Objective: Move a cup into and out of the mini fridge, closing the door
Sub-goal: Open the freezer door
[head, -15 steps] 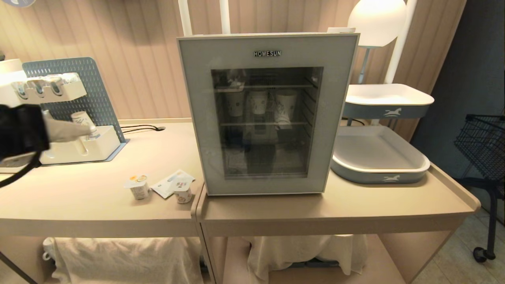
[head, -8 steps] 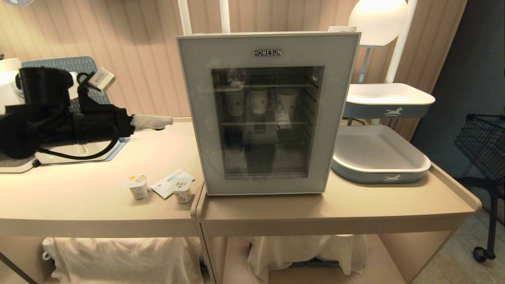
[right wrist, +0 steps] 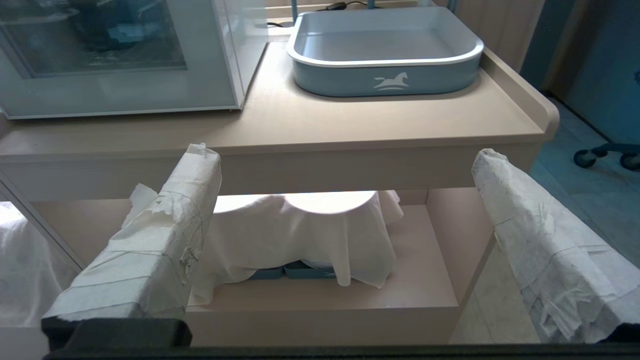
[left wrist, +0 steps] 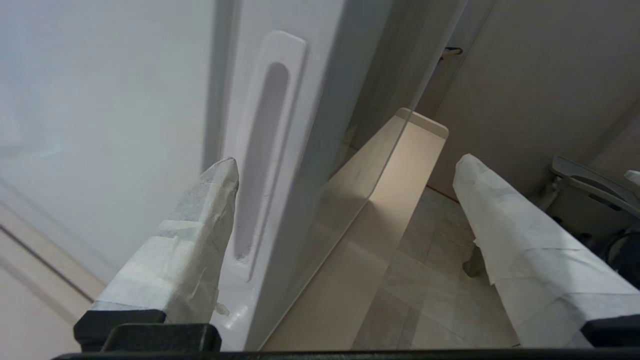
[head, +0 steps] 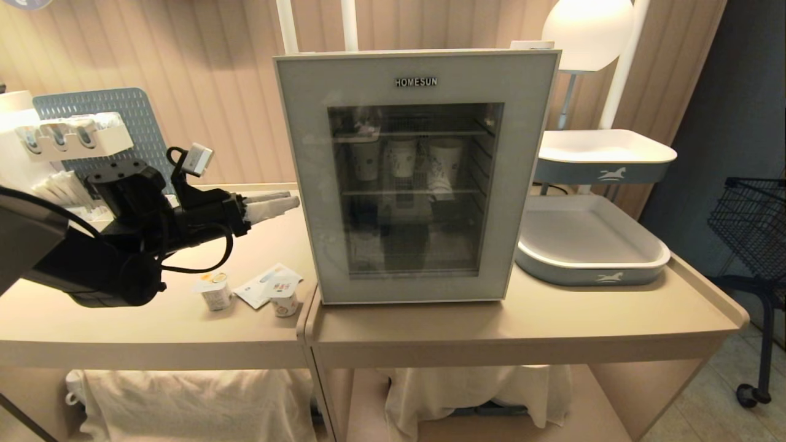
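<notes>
The left hand [head: 284, 202], its two fingers wrapped in white tape, reaches level toward the left side of the boxy white mini fridge [head: 417, 175] with its fingers spread apart and nothing between them. In the left wrist view one taped finger [left wrist: 200, 235] lies just beside the long recessed grip [left wrist: 262, 155] moulded into the fridge's side edge, while the other finger [left wrist: 520, 250] stands out over open space past the desk. The fridge sits on the beige desk [head: 430, 328], its glass door shut and "HOMESUN" lettered across the top of the frame; several pale paper cups [head: 402, 158] stand on the upper wire shelf inside. Below the arm, two small yoghurt pots [head: 215, 290] and a flat white packet [head: 261, 287] lie on the desk. The right hand [right wrist: 345, 240] hangs low in front of the desk with its taped fingers wide apart, empty, facing the lower shelf where a white cloth [right wrist: 295, 235] is draped.
</notes>
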You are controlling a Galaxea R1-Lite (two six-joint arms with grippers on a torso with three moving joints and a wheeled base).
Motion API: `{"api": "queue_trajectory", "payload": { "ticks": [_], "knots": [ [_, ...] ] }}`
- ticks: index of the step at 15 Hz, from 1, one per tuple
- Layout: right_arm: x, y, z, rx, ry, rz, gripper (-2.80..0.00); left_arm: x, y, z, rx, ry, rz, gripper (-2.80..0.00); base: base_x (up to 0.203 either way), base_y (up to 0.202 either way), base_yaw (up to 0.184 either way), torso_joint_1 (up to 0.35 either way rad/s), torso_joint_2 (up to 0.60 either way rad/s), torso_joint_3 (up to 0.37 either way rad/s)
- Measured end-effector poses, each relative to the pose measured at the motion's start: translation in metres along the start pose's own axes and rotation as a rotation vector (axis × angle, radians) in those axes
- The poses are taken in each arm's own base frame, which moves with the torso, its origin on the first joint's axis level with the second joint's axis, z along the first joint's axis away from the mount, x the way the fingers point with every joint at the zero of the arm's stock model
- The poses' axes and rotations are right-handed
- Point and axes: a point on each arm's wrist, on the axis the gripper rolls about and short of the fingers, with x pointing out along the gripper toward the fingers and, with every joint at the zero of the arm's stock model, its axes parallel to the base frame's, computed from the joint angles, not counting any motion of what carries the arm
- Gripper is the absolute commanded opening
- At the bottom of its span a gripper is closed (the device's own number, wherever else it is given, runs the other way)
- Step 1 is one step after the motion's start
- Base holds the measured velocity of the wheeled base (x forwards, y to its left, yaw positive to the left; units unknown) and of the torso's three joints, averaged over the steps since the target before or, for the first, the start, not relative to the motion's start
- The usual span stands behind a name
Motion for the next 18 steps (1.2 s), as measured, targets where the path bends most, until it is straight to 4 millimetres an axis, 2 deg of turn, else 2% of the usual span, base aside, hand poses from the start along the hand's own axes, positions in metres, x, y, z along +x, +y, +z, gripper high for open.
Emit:
{"api": "queue_trajectory", "payload": {
  "ticks": [4,10,15,18],
  "knots": [
    [0.0,0.0,0.0,0.0,-0.001,0.001,0.0,0.013,-0.006,-0.015,-0.04,0.026,-0.03,0.0,0.0,0.0,0.0,0.0,0.0,0.0],
    [0.0,0.0,0.0,0.001,0.0,0.001,0.0,0.022,-0.013,-0.02,-0.078,0.039,-0.056,0.0,0.0,0.0,0.0,0.0,0.0,0.0],
    [0.0,0.0,0.0,0.0,0.0,0.0,0.0,0.016,-0.032,-0.021,-0.132,0.041,-0.09,0.0,0.0,0.0,0.0,0.0,0.0,0.0],
    [0.0,0.0,0.0,-0.001,0.0,0.001,0.0,0.003,-0.048,-0.02,-0.148,0.033,-0.081,0.0,0.0,0.0,0.0,0.0,0.0,0.0]
  ]
}}
